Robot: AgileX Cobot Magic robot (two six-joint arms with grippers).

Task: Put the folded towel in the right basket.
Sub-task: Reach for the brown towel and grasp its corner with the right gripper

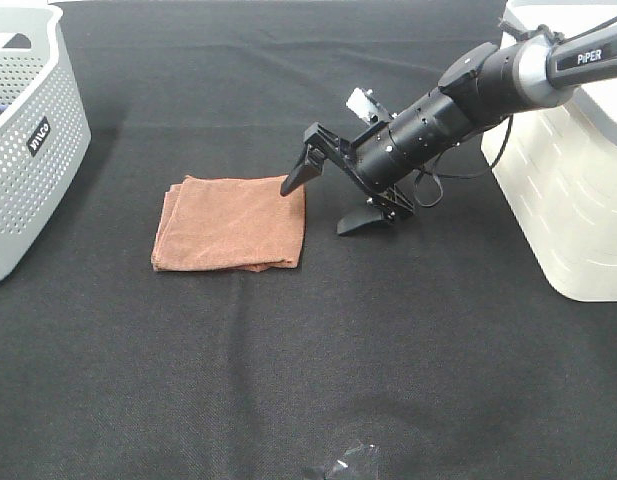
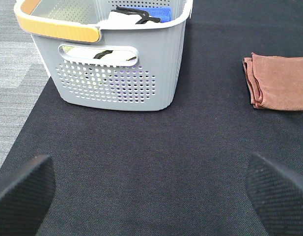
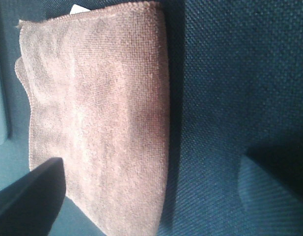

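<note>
The folded brown towel (image 1: 231,223) lies flat on the black cloth left of centre. My right gripper (image 1: 328,200) is open and low at the towel's right edge: one finger (image 1: 300,172) is over the towel's far-right corner, the other (image 1: 365,220) is on the cloth beside it. In the right wrist view the towel (image 3: 97,123) fills the left half, with the open gripper (image 3: 151,196) straddling its edge. The white right basket (image 1: 568,200) stands at the right edge. My left gripper (image 2: 151,191) is open and empty, far from the towel (image 2: 281,81).
A grey perforated basket (image 1: 28,130) stands at the left edge; the left wrist view shows it (image 2: 117,73) with an orange handle and cloths inside. Black cloth (image 1: 288,360) covers the table.
</note>
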